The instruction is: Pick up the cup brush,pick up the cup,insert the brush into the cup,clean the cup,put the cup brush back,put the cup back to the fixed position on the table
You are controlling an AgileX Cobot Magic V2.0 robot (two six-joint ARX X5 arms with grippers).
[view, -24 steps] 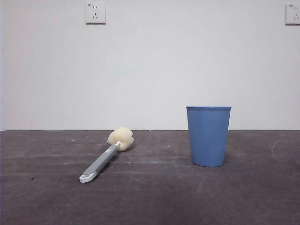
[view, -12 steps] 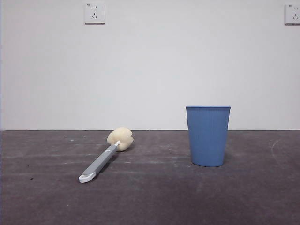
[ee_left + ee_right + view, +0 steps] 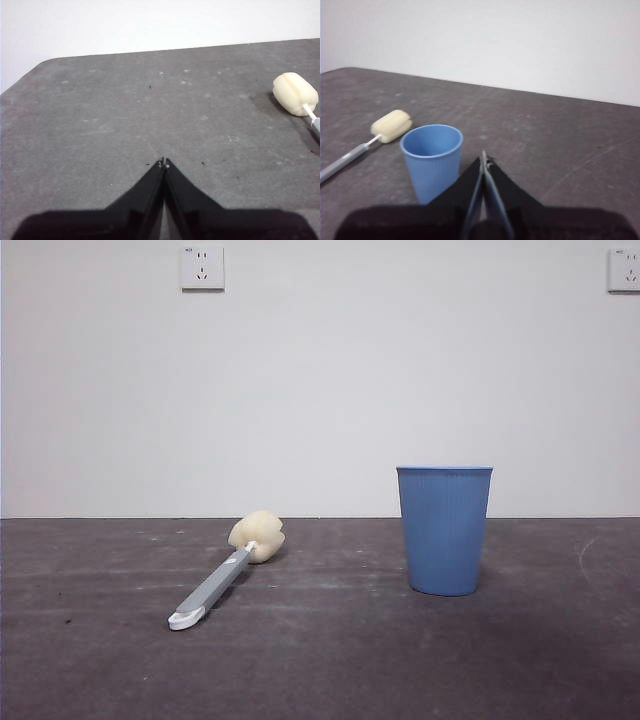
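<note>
On the table (image 3: 320, 660), the brush (image 3: 222, 575) lies flat and well apart from the cup (image 3: 444, 530). The sponge head points toward the back wall and slightly toward the cup's side; the white loop tip lies nearest the camera. The cup stands upright, mouth up, empty.

Neither arm appears in the front view. The left gripper (image 3: 163, 162) hangs above bare table with jaws pressed together, holding nothing; the sponge head sits off to one side of it. The right gripper (image 3: 484, 156) hovers just beside the cup, jaws likewise closed and empty.

The step in hand appears to be picking up the brush. Recommended procedure:
- Open the left jaws before descent.
- Align them across the flat grey handle, near its middle, clear of the sponge.
- Descend until the jaws straddle the handle, then close firmly.
</note>
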